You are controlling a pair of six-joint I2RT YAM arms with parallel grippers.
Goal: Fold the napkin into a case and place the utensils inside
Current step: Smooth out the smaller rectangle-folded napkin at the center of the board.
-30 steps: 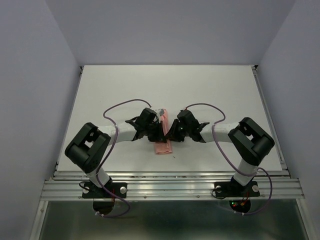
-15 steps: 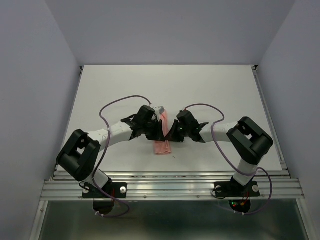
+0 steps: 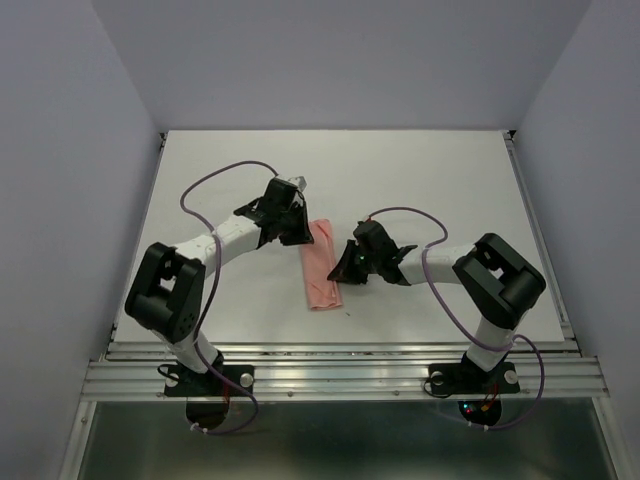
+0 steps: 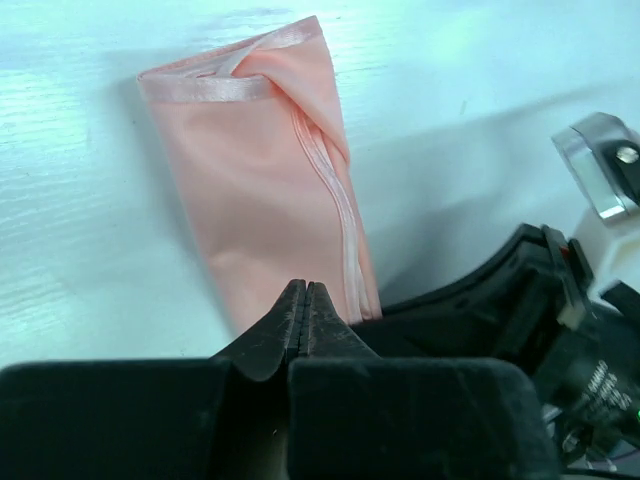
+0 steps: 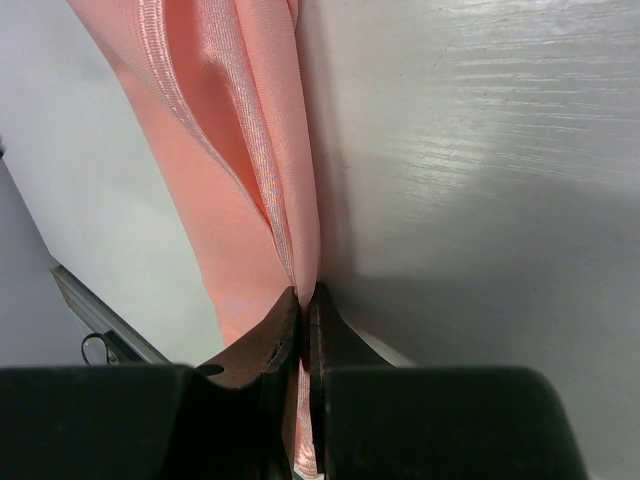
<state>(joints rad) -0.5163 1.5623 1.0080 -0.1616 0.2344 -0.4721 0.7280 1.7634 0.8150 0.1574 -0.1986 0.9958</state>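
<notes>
Salmon-pink cloth lies folded as a narrow case [image 3: 320, 265] on the white table [image 3: 450, 180], its long axis running from far to near with a slight tilt. We find the right gripper [image 5: 303, 297] at the case's right long edge, about midway along, fingers pinched on that edge's layers. The left gripper [image 4: 306, 292] hangs by the case's far end, on its left side, jaws pressed together and empty. The right arm is thus nearer. We judge that opening the pocket means lifting that edge. We see no utensils.
</notes>
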